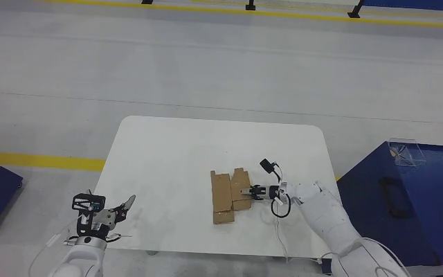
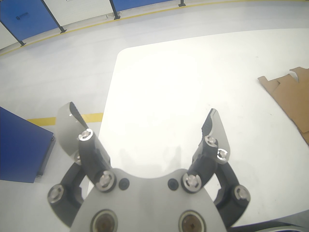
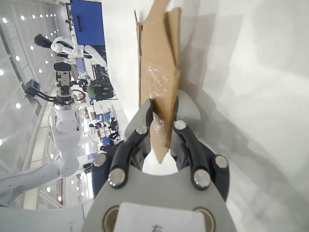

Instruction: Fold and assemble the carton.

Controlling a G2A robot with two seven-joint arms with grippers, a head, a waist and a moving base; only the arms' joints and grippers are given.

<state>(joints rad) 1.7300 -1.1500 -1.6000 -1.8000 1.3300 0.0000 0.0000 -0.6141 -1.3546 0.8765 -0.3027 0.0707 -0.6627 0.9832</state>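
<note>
Right jaws pinch the single flat carton [image 1: 223,197] by one edge, perhaps lifting it slightly off the bench [image 1: 173,152]; left jaws gape empty, well apart from it.

A flat brown corrugated-cardboard carton [image 1: 223,197] lies unassembled on the white bench [image 1: 166,159], a little right of the middle and closer to the near edge than to the far one. Its long axis runs from the near edge toward the far edge. It shows as two long panels side by side, with short notched flaps at the far end and a smaller flap at the near end. A patch of crinkled clear tape [image 3: 158,76] sits on its face. The right tool [image 3: 164,107] pinches the carton's right-hand edge, one finger on each face. One flap at the far end stands slightly up from the sheet.
</note>
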